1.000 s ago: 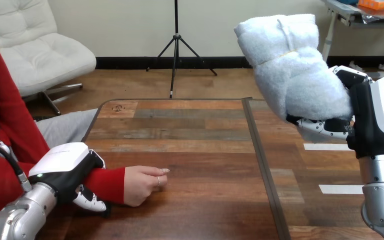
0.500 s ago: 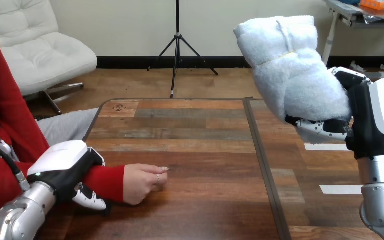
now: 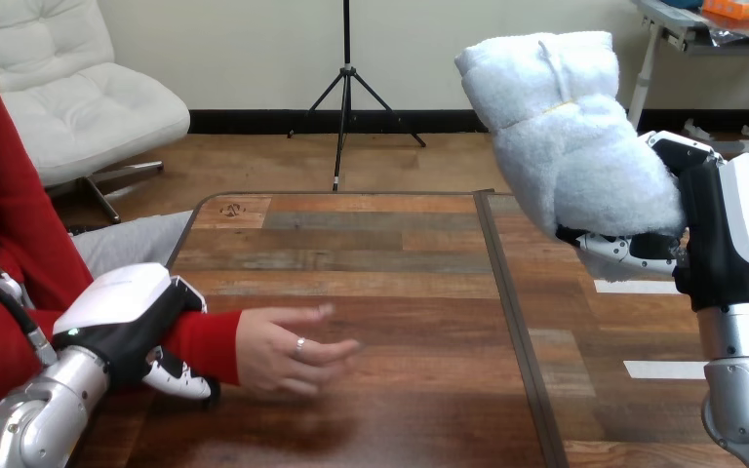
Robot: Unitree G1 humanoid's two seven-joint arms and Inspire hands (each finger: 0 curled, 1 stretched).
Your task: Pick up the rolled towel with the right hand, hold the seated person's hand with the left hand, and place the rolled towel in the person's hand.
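A white rolled towel [image 3: 571, 132] stands high above the table's right half, tilted, with my right hand [image 3: 702, 234] shut round its lower end. At the left my left hand [image 3: 127, 327] is curled round the person's red-sleeved wrist [image 3: 200, 343], its fingers showing under the sleeve. The person's hand [image 3: 288, 351] rests low over the wooden table [image 3: 390, 292], its fingers spread and pointing right. The towel is well apart from that hand, far to its right and above it.
A dark seam [image 3: 507, 312] runs front to back down the table. White tape strips [image 3: 634, 287] lie on the right half, behind my right arm. The person's torso fills the left edge.
The person's hand has opened from a loose fist to spread fingers and reached a little to the right. My left hand stays on the wrist; the towel has not moved.
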